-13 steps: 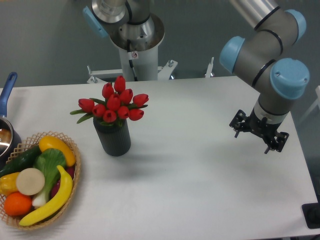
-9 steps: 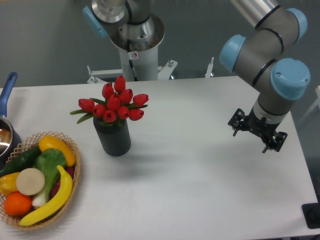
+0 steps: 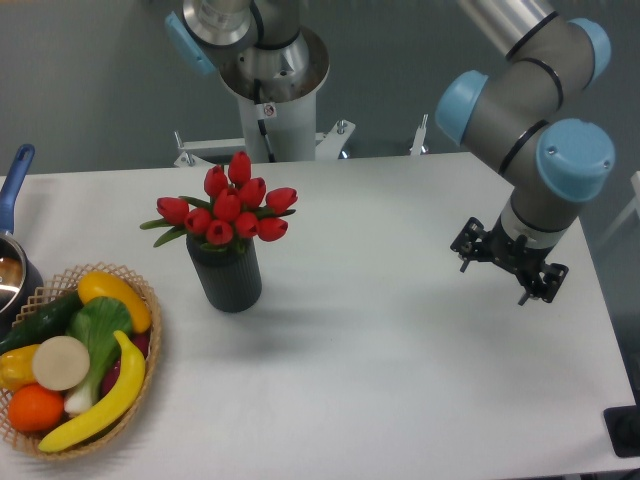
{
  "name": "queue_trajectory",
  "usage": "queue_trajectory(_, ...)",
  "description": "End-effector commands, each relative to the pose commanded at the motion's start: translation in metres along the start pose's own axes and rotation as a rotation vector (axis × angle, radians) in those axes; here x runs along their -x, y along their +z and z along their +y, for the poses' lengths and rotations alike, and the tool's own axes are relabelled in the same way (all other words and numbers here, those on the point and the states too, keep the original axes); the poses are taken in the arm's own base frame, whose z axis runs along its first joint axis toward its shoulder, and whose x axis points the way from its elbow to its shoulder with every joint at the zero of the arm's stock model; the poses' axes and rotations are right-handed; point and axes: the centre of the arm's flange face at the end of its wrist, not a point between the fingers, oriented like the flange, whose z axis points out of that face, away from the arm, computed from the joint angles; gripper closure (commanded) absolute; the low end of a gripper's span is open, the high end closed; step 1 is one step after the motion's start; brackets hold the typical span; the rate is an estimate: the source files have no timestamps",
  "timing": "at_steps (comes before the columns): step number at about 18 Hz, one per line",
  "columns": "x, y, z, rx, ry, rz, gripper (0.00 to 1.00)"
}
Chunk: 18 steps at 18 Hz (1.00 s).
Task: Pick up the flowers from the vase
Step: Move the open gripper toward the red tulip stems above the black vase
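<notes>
The flowers [image 3: 229, 211], a tight bunch of red tulip buds with short green leaves, stand in the vase [image 3: 227, 274], a dark grey matte cylinder left of the table's middle. My gripper [image 3: 493, 281] hangs over the right side of the table, far to the right of the vase. Its two fingers point down and stand wide apart. It holds nothing.
A wicker basket [image 3: 150, 345] with yellow, orange and green fruit and vegetables sits at the front left. A metal pot with a blue handle [image 3: 14, 182] is at the left edge. The robot's base column [image 3: 268, 100] stands behind the table.
My gripper has hardly moved. The flowers and vase have not moved.
</notes>
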Motion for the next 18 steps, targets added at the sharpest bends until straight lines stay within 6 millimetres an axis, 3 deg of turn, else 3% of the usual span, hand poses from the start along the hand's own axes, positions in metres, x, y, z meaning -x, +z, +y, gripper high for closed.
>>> queue_trajectory(5,-0.051,-0.041,-0.012,-0.406,-0.009,0.069,0.00)
queue_trajectory(7,-0.069,-0.054,-0.018,-0.434,0.009,0.063,0.00)
queue_trajectory(9,-0.102,-0.062,-0.015,-0.506,0.015,0.085,0.00)
queue_trajectory(11,-0.151,-0.058,-0.002,-0.562,0.049,0.114,0.00)
queue_trajectory(13,-0.181,-0.047,0.007,-0.570,0.077,0.136,0.00)
queue_trajectory(18,-0.228,-0.014,0.001,-0.736,0.036,0.278,0.00)
